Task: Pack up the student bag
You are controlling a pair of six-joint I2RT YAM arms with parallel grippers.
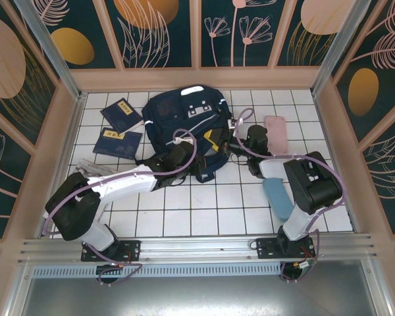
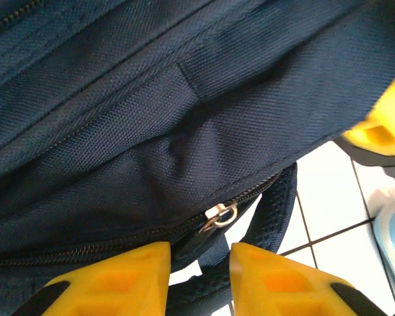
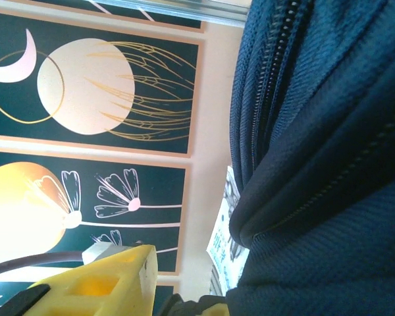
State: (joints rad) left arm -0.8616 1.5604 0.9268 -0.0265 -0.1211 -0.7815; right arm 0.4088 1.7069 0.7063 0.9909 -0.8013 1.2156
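Student bag (image 1: 178, 112) on tabletop (image 1: 204, 210)
Left gripper (image 2: 199, 257) slightly spread below zip pull (image 2: 220, 216); right gripper's (image 1: 224, 141) state hidden by fabric; booklets (image 1: 120, 115) beside

left arm stretched low from lower left toward frame centre; left gripper (image 1: 186, 147) jaws narrowly apart in its wrist view; right arm folded at the elbow, lower right, forearm reaching left; right gripper (image 1: 236, 143) mostly hidden, jaw state unclear

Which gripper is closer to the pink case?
Right. The right gripper is at the student bag's right side, toward the pink case; the left gripper is further left along the bag's near edge.
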